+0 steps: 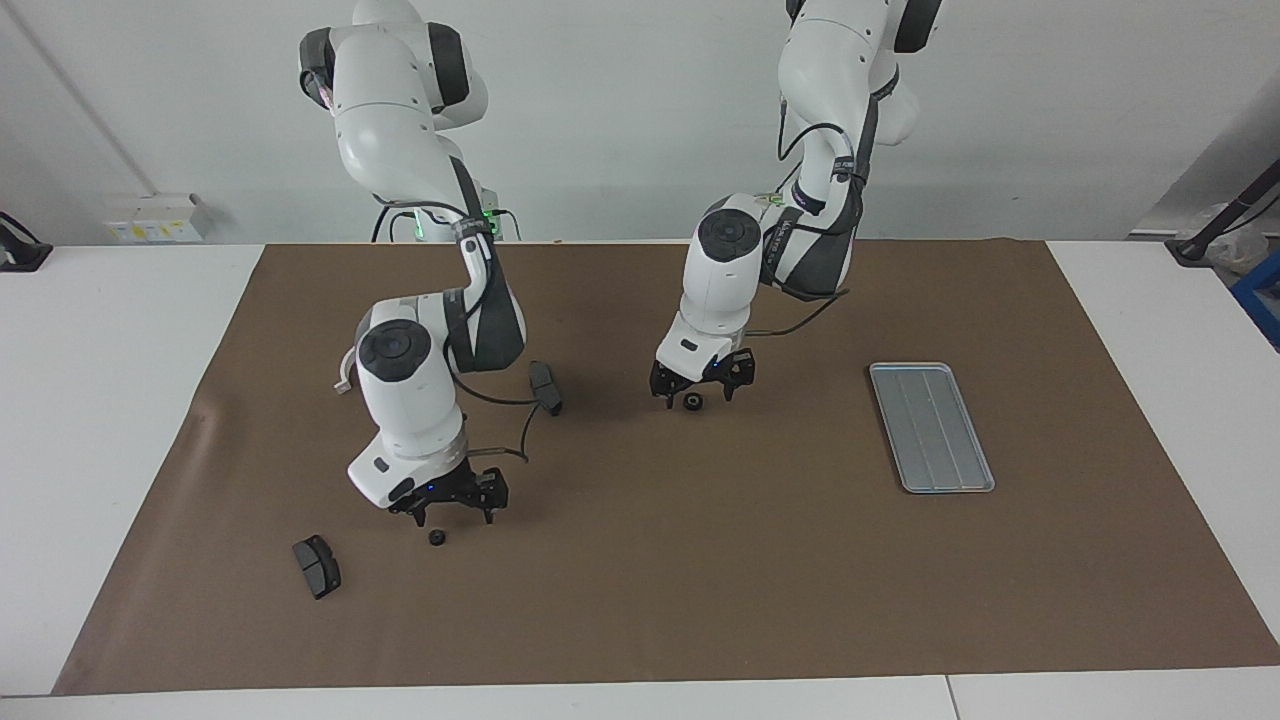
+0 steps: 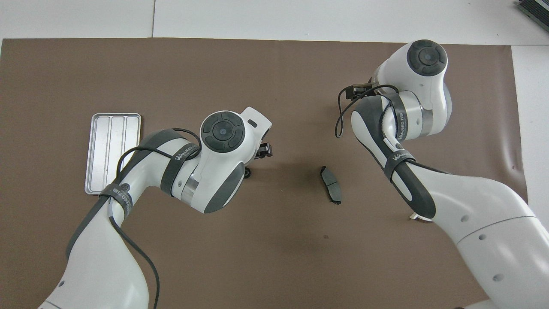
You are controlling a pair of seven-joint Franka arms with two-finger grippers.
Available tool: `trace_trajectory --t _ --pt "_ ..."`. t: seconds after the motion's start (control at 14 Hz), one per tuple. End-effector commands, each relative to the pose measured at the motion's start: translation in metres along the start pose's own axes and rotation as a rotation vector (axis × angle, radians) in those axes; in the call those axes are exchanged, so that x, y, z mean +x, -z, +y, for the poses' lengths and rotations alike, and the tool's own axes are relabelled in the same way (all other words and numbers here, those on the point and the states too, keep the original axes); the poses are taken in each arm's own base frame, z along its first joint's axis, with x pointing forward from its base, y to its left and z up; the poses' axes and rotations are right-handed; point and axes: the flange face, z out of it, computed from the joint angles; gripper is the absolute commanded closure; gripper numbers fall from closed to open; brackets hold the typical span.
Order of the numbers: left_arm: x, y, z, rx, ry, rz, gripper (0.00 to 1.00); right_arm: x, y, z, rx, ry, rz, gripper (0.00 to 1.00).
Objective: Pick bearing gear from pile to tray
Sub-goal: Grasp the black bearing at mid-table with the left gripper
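Brown-matted surface [image 1: 640, 600], tray [image 1: 931, 427] bare at left arm's end; left tool [image 1: 692, 384] wide, hovering near one small black gear [image 1: 692, 403]; right tool [image 1: 452, 500] wide above another [image 1: 436, 537]. Risk: off-centre closing squirts either tiny gear sideways, fingers catching mat
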Motion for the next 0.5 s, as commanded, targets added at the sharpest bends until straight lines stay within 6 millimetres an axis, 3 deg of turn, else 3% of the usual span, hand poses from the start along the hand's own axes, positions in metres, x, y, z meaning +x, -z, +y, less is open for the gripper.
trace_trajectory --t 0.0,0.28,0.43 --pt "-0.014 -0.006 -0.007 0.012 0.016 0.017 0.00 0.012 0.003 0.024 0.007 0.035 0.024 0.00" --pt "-0.026 -0.018 -0.007 0.009 0.026 0.018 0.03 0.005 -0.011 0.031 0.014 0.033 0.010 0.01" --pt "-0.036 -0.030 -0.003 0.008 0.012 0.017 0.10 0.003 -0.015 0.033 0.020 0.042 0.004 0.30"
